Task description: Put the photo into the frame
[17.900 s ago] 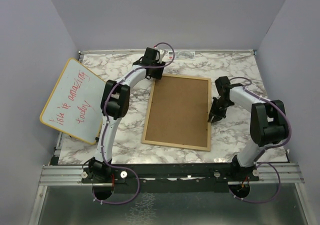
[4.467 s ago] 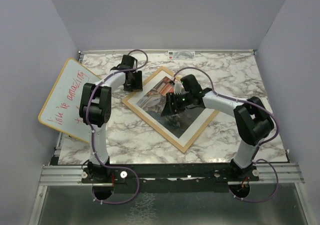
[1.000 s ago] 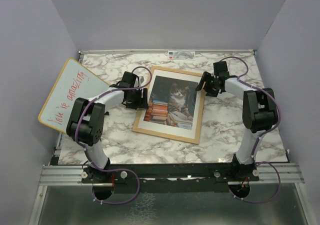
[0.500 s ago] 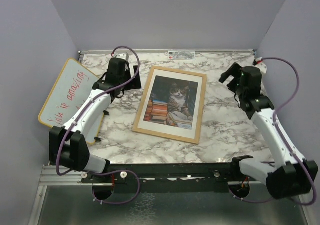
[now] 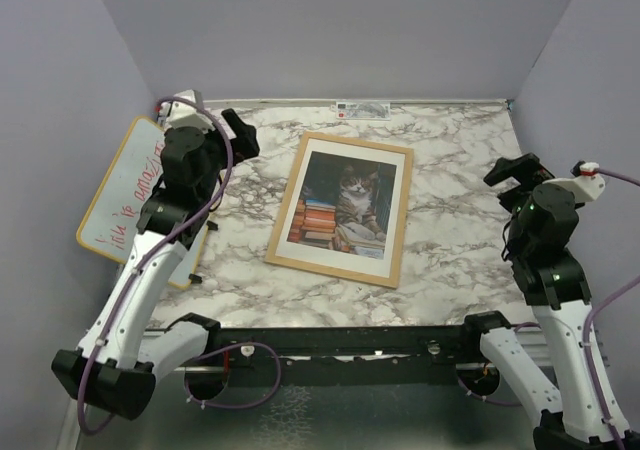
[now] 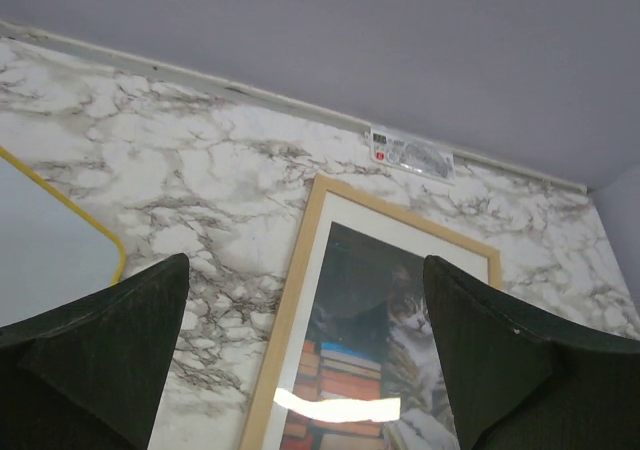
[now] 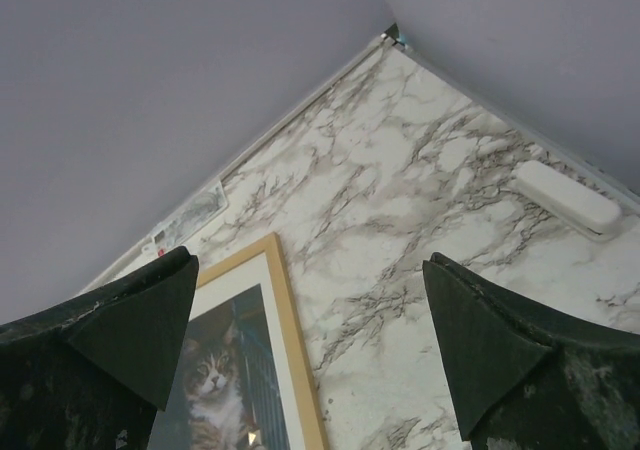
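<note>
1. At the left edge of the top view, a whiteboard (image 5: 120,205) with red writing lies tilted. Part of it hangs off the table's (image 5: 460,235) side.
2. The left gripper (image 6: 305,268) is up high in the upper left. Its jaws are spread wide and hold nothing. The frame (image 5: 404,210) lies to its right and lower down. In the left wrist view, the frame's far left corner shows between the two fingers.
3. In the middle, the frame lies flat on the table. The photo (image 5: 342,205) sits inside it with the cat facing up. The long side runs up and down the picture, and the top leans a little to the right.
4. The right gripper (image 7: 310,262) is up high at the right edge. Its jaws are wide too, and empty. The frame is off to its left, well apart. I think the left gripper is the nearer one.
5. The table is flat, with a white and grey marble look. Plain grey walls stand on three sides. A small white block (image 7: 565,196) lies by the right wall.
6. To me the job looks done. If the frame needs a push, the left arm has the shorter reach.
</note>
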`<state>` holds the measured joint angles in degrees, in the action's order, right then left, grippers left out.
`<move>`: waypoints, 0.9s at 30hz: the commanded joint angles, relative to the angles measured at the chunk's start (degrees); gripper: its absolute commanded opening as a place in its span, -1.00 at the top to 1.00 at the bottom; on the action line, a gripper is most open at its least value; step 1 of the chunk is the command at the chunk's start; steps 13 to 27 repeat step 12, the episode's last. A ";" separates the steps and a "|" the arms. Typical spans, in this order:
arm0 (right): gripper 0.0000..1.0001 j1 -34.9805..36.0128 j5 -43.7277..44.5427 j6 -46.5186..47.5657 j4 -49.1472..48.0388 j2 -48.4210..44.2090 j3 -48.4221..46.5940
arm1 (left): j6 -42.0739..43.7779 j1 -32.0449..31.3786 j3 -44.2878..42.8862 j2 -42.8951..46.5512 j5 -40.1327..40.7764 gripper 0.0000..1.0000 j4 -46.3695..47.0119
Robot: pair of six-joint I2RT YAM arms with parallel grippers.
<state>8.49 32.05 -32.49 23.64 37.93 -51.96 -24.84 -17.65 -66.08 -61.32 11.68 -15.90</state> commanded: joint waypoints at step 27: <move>-1.00 -0.33 6.07 0.62 7.30 -5.32 -3.37 | 0.65 -0.16 0.10 8.71 9.04 -0.98 -5.57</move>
